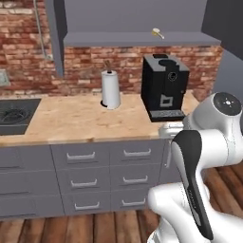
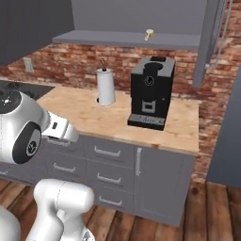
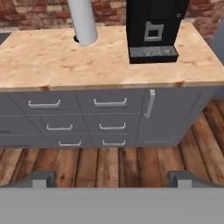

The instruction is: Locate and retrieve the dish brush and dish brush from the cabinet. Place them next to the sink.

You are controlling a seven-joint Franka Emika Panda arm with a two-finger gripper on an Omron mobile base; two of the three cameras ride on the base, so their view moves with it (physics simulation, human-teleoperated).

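**Hand view faces the drawers, cream brush up on the cabinet shelf**

Hand view looks at the wooden bench (image 3: 65, 61) from in front and above, with the two dark fingertips of the pincer (image 3: 111, 179) standing far apart at the bottom, wide open and holding nothing. Beyond them lie grey drawer fronts (image 3: 78, 120) with metal handles and a plank floor (image 3: 109, 162).

On the bench stand a white paper towel roll (image 1: 111, 89) and, to its right in both base views, a black coffee machine (image 1: 163, 88); the two are apart. A brick wall (image 1: 23, 52) runs behind them.

Above the bench hangs the grey cabinet (image 1: 133, 19), its door (image 1: 54, 38) swung open at the left in the left base view. On its shelf board (image 1: 142, 39) lies the cream-handled dish brush (image 1: 157, 32), over the coffee machine and near the shelf's front edge. I cannot make out a black brush in any view.

At the far left of the left base view a dark cooktop (image 1: 16, 114) is set into the bench. The white arm (image 1: 209, 142) folds up in the lower right of that view.
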